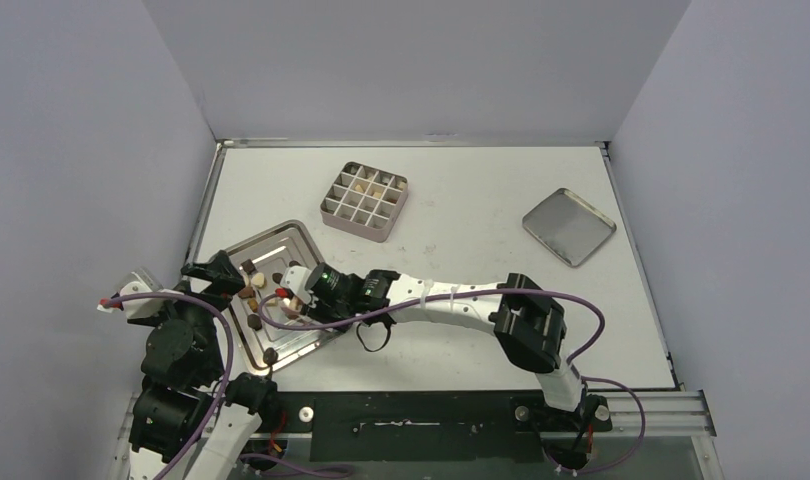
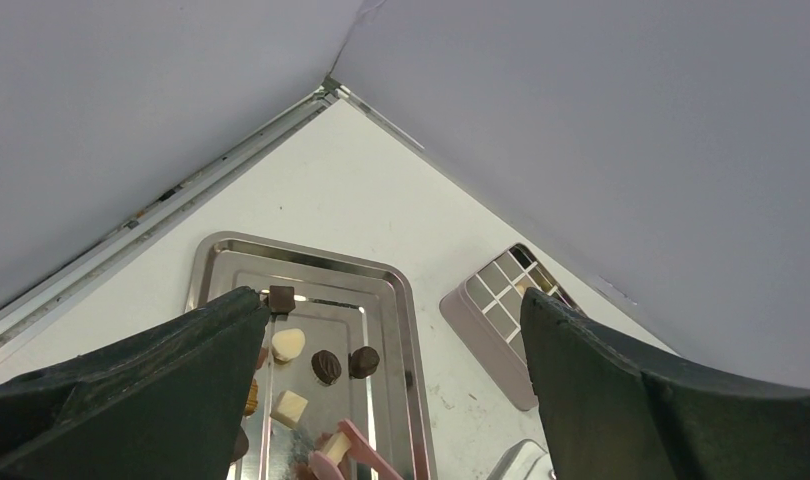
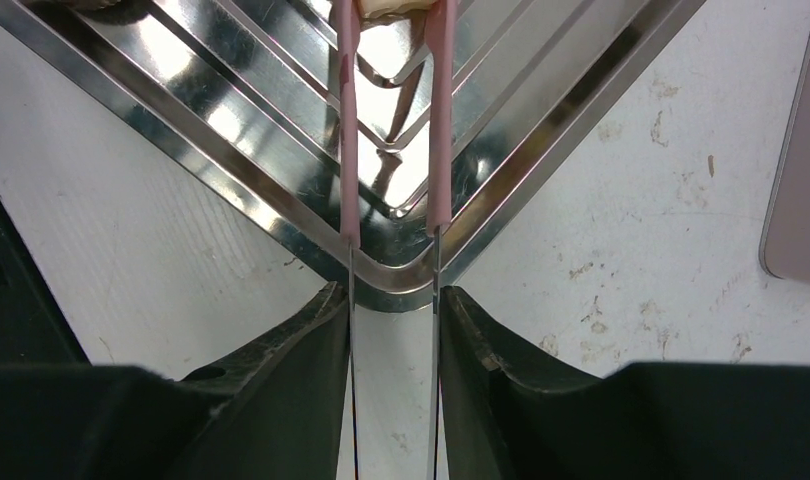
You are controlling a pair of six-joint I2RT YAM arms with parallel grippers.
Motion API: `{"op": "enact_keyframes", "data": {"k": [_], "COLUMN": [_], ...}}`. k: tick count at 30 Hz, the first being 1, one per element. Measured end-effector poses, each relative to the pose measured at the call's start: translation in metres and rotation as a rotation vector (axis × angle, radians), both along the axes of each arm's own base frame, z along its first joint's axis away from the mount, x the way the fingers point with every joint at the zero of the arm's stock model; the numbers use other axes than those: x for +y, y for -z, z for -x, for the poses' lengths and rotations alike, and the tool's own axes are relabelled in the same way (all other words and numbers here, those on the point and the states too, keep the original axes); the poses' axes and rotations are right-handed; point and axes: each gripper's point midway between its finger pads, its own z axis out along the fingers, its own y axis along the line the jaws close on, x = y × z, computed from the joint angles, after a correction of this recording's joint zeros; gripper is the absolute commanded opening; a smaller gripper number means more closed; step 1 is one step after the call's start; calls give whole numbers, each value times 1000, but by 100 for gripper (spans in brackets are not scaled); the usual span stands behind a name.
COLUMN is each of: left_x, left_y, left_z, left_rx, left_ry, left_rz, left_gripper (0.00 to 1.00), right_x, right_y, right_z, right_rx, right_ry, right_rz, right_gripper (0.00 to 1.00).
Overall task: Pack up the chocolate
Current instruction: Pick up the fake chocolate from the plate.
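Observation:
Several pieces of chocolate (image 1: pixel 251 292), dark, tan and cream, lie on the silver stepped tray (image 1: pixel 281 229). From the left wrist I see a dark cube (image 2: pixel 281 298), a cream piece (image 2: pixel 288 344) and two dark round ones (image 2: pixel 326 366). My right gripper (image 1: pixel 316 292) (image 3: pixel 393 300) is shut on the metal blades of pink-tipped tongs (image 3: pixel 348 130). The tong tips (image 2: pixel 353 442) flank a cream piece (image 3: pixel 391 8) (image 2: pixel 336 447) low over the tray and seem to touch it. My left gripper (image 2: pixel 391 300) hangs open and holds nothing, just left of the tray (image 2: pixel 406 330).
The square gridded tin (image 1: pixel 364 200) (image 2: pixel 491 320) stands behind the tray with some pieces in its far cells. Its lid (image 1: pixel 569 226) lies at the back right. Walls close in the table on the left, back and right.

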Motion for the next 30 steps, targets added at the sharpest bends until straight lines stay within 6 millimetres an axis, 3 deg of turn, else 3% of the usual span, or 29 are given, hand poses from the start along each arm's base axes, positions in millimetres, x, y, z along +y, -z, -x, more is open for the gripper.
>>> {"op": "enact_keyframes", "data": {"k": [5,11,15,23,26,30], "left_x": [0,0,0,-2,-4,-7], "left_y": [0,0,2,2,2,0], "left_z": [0,0,-1,-2,-3,-4], "left_rx": [0,0,4,1,-1,-9], "left_ry": [0,0,2,13,24,40], "left_rz": [-1,-3,-7,-18,-19,-18], "left_gripper": [97,97,97,97,97,97], "right_x": [-2,-11,-30,-72,-81,-88], "right_y": [-8,-49,-74,-101,-115,-117], "right_z": [-2,-22,-56,-140,-176,-216], "right_rx": [1,-8,-36,-82,-108,-122], "right_ry": [14,70,150,354,421,491], "right_rz": [-17,-105,-153,-194,-223,-240], "right_gripper": [21,21,22,23,23,25]}}
